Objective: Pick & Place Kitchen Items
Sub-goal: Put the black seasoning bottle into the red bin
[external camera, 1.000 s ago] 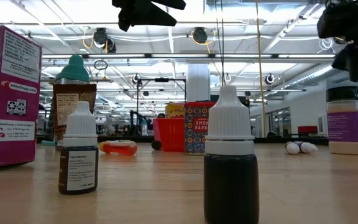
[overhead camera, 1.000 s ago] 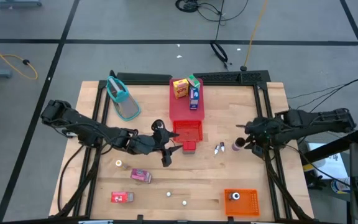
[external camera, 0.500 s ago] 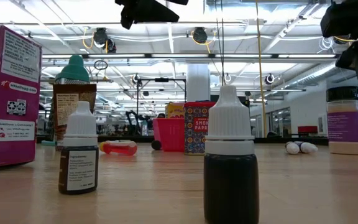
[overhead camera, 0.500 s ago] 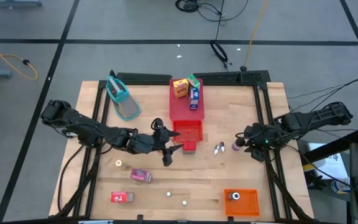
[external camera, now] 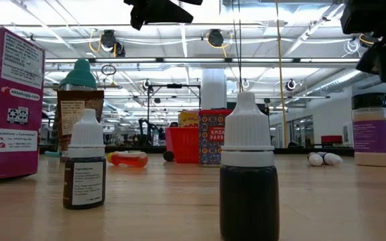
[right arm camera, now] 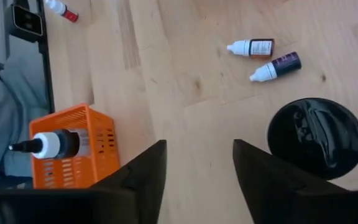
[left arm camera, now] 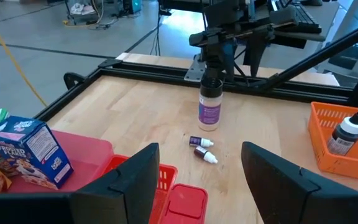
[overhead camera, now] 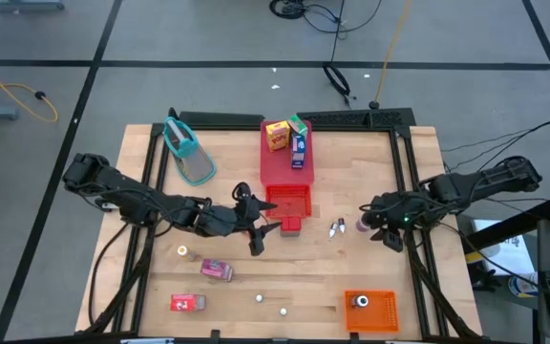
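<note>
Now the right gripper [overhead camera: 378, 222], fingers parted and empty, hangs above the black-capped jar [left arm camera: 209, 107]; centre on its cap, descend straight; left gripper [left arm camera: 199, 180] waits spread wide.

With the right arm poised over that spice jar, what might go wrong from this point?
The right gripper hangs open just above the upright black-lidded spice jar with the purple label. In the right wrist view the lid sits off to one side of the fingers, so a straight descent might clip the lid and tip the jar. Two small dropper bottles lie close beside it; a toppled jar or a wide finger could knock them rolling.
</note>
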Available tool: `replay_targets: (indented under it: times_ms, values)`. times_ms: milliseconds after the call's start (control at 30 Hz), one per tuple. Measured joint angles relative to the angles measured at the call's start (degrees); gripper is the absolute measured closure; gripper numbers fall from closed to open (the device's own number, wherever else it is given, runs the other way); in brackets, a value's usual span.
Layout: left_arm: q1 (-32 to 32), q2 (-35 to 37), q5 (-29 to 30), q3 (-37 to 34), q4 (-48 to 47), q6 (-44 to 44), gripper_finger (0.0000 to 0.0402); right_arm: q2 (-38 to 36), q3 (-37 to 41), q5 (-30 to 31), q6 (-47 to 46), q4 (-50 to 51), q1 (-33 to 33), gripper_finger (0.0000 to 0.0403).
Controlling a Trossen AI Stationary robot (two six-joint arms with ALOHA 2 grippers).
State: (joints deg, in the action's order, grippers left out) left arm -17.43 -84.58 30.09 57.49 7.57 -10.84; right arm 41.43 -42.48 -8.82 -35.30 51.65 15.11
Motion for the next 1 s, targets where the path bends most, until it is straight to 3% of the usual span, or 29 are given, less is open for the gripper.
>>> replay_targets:
  times_ms: [300, 700, 1000]
  values:
    - [0.3, 0.0, 0.0, 0.0, 0.0, 0.0, 0.0174, 0.2, -0.8, 0.2, 4.3, -2.5, -0.1, 0.0185]
    - [1.4, 0.0, 0.0, 0.0, 0.1, 0.0, 0.0174, 2.8, -3.4, 13.4, 13.4, 8.0, -0.1, 0.0214]
    - [2.0, 0.0, 0.0, 0.0, 0.6, -0.1, 0.0174, 6.9, -3.4, 16.3, 17.4, 8.3, -0.1, 0.0218]
